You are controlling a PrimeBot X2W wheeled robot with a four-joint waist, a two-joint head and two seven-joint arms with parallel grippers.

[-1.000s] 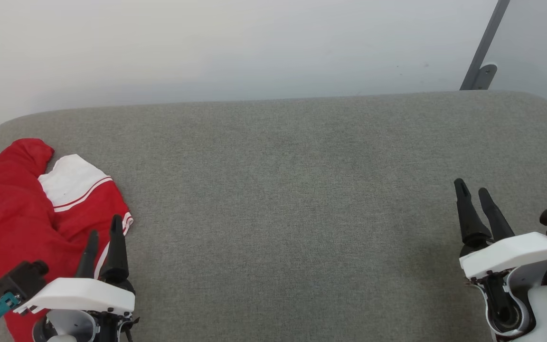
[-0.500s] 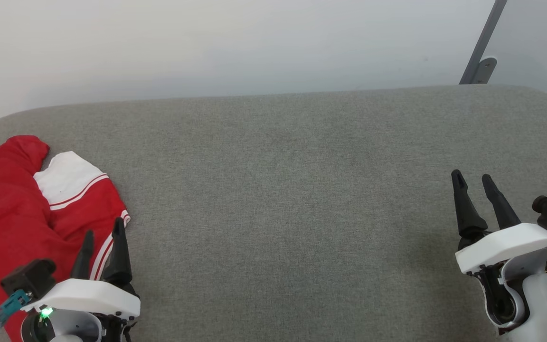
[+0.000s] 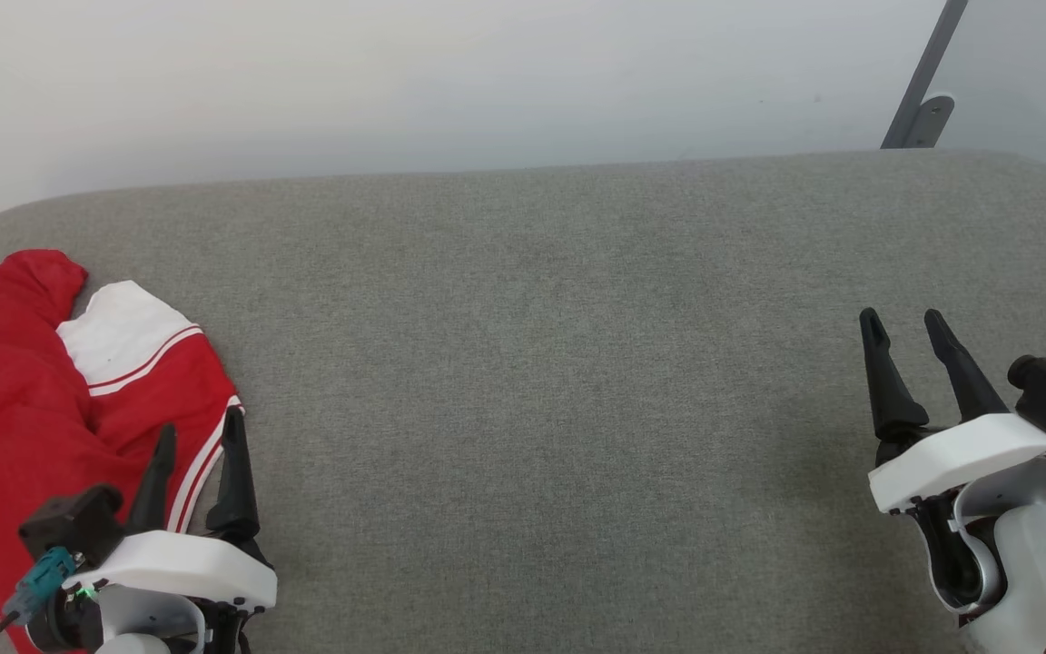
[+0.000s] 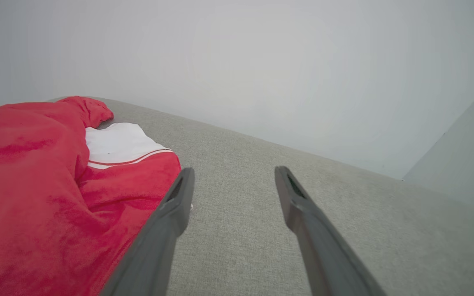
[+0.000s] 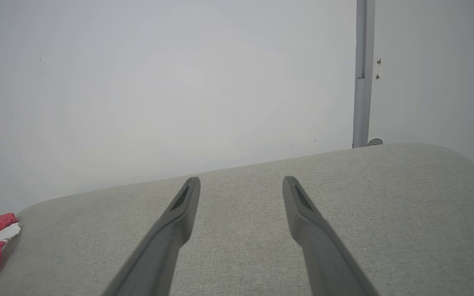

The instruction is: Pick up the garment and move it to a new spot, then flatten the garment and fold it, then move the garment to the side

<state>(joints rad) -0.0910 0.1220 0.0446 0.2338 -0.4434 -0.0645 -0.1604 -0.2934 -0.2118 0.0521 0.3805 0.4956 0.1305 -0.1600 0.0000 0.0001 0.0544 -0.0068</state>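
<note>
Garment [image 3: 14, 400], crumpled red-and-white jersey on woven grey cushion [image 3: 532, 363]; left hand [image 3: 199, 425] and right hand [image 3: 901, 318] both spread.

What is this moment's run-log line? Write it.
stage: pre-pickup | garment: crumpled, far left | left tool: open, at garment's edge | right tool: open, empty

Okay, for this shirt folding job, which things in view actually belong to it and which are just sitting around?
Belongs to the job:
- the garment, crumpled at the surface's left end
- left gripper, open and empty, next to it
- right gripper, open and empty, far from it

Just there:
- grey fabric surface
- white wall
- grey post
</note>
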